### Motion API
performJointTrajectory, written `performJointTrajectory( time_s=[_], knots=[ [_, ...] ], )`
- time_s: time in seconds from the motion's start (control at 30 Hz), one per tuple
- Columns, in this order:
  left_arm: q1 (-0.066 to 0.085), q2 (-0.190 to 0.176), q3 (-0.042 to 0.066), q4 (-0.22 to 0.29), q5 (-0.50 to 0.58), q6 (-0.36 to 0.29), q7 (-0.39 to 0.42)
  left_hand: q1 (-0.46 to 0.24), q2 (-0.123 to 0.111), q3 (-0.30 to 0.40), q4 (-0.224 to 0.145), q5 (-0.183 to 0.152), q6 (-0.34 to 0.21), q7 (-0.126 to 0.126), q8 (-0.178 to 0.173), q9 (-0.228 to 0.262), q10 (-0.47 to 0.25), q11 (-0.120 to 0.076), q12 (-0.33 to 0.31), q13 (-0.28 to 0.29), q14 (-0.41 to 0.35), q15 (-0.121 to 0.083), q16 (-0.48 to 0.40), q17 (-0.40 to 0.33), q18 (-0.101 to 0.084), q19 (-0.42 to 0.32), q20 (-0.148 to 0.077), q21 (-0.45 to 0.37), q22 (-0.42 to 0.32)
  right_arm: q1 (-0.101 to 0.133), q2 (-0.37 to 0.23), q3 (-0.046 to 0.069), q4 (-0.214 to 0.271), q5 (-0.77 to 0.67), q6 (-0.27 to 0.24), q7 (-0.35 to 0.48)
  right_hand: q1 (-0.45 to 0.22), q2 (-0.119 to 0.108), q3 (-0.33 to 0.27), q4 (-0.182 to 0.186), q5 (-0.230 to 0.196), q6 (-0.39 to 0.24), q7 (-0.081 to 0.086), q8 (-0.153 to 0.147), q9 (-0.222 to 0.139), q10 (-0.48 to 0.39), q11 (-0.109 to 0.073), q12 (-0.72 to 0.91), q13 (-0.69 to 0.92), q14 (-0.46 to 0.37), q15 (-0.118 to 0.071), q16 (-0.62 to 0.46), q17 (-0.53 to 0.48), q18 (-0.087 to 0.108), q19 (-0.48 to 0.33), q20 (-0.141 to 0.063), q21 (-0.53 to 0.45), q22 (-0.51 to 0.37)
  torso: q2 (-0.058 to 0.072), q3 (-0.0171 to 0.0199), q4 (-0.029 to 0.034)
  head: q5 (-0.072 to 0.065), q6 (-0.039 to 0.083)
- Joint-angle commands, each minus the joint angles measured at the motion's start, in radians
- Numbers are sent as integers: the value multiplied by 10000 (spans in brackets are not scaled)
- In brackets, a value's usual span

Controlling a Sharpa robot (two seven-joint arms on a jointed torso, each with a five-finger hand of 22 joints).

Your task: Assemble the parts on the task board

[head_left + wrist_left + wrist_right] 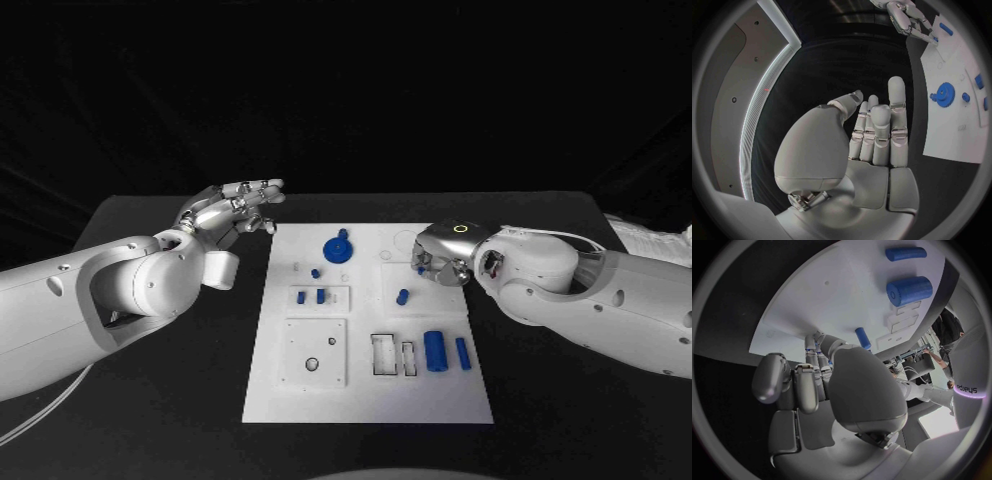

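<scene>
Task board [368, 400]: white plate laid flat at the middle of the black table [159, 400].

Parts, as seen in the head view: a blue gear [339, 248] is set near the board's far edge; two small blue pegs [310, 296] are seated in a recessed block left of centre; a short blue peg [402, 296] stands upright toward the right; a thick blue cylinder [434, 350] and a thinner blue rod [463, 352] lie side by side in the near right area, beside two rectangular slots.

Left robot hand [231, 208]: raised off the board's far left corner, fingers extended and apart, nothing held.

Right robot hand [440, 255]: lowered over the board's far right portion, fingers curled downward; a small blue peg appears to be pinched.
</scene>
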Motion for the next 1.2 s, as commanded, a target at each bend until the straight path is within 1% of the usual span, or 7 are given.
performJointTrajectory(
  time_s=[0.03,0.4,0.57,0.8,0.9,1.03,1.2],
  knots=[
    [5,6,6,1,44,16,96,16,82,-63,-4,49,-77,43,50,-15,-103,4,47,16,-53,8,-2,-12,100,-6,-28,-62,-11,-39,-36,-21,119,-192,-290,-145,-3,77,79,-25,-48,99,-4,14,14,81,17,34,11,695,-61,40,948,65,17,-21,33,2,-9,4,6,-18,18],
    [4,26,6,-46,44,75,51,12,83,-85,-11,55,-107,58,43,-18,-148,19,72,23,-64,19,-8,-43,97,-1,-22,-71,-18,17,-282,35,415,-37,-574,-225,-74,58,125,-39,-62,116,-5,14,22,96,18,32,-3,692,-61,33,936,66,18,-23,35,2,0,5,1,-22,43],
    [4,22,6,-60,44,96,33,12,83,-85,-11,55,-107,58,43,-18,-148,19,72,23,-64,19,-8,-43,97,-1,-22,-71,-18,56,-434,80,578,20,-632,-248,-115,46,151,-48,-68,127,-9,15,28,108,15,32,-11,692,-62,34,936,64,21,-24,43,13,0,1,-4,-4,-2],
    [4,7,5,-68,44,117,10,6,81,-102,-15,58,-129,67,40,-20,-182,28,90,27,-78,27,-19,-76,95,-1,-17,-79,-24,102,-779,171,1180,286,-757,-278,-146,39,172,-54,-69,137,-12,16,33,120,12,33,-17,694,-62,42,945,65,22,-28,45,16,-6,-2,2,2,-2],
    [3,8,5,-76,44,126,4,0,80,-116,-17,59,-147,74,36,-21,-209,35,106,31,-91,33,-27,-97,93,-3,-12,-87,-29,111,-883,209,1573,392,-842,-275,-155,35,178,-56,-67,139,-12,16,34,123,12,33,-19,695,-62,44,948,64,26,-32,53,29,-11,0,-3,48,13],
    [3,50,5,-98,44,152,-8,-6,78,-127,-17,60,-160,79,34,-22,-228,41,115,33,-97,38,-28,-106,92,-5,-9,-93,-32,118,-865,245,2231,486,-911,-286,-166,28,187,-61,-63,140,-11,14,36,123,13,31,-22,697,-62,53,958,64,28,-36,57,35,-13,-1,1,204,-18],
    [2,131,4,-149,44,193,-23,-6,78,-127,-17,60,-160,79,34,-22,-228,41,115,33,-97,38,-28,-106,92,-5,-9,-93,-32,102,-511,253,2631,507,-872,-233,-184,27,226,-78,-49,132,-7,5,37,116,15,24,-33,697,-61,52,955,67,27,-47,57,33,-19,-11,9,430,-57]
  ],
)
